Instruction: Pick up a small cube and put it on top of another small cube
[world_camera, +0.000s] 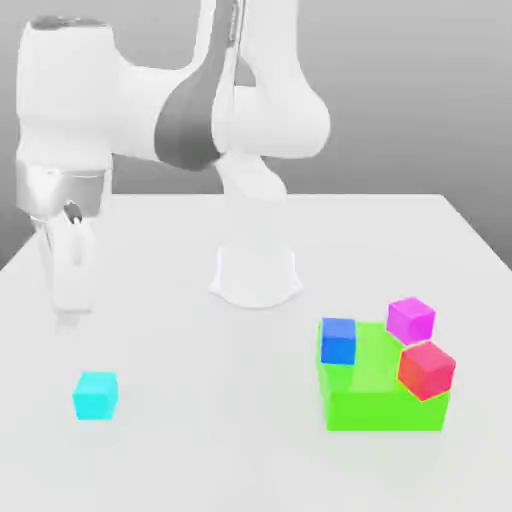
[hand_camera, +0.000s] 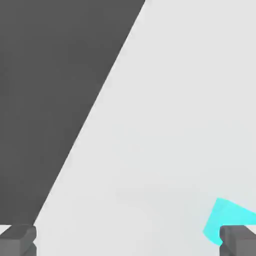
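Nothing's done yet: the gripper (world_camera: 68, 322) is hanging wide open at left, empty, above the cyan cube (world_camera: 95, 394); the blue cube (world_camera: 338, 341) is waiting on the green block (world_camera: 375, 398) at lower right.

The arm (world_camera: 250, 110) is showing smooth, glossy white shells with rounded, bulging joints, and a dark grey band is wrapping one joint. Its round white base (world_camera: 256, 275) is flaring outward. Just above the pincer (world_camera: 70, 320), the hand housing is looking silvery grey. The pincer's fingertips (hand_camera: 18, 239) are appearing dark grey and blocky.
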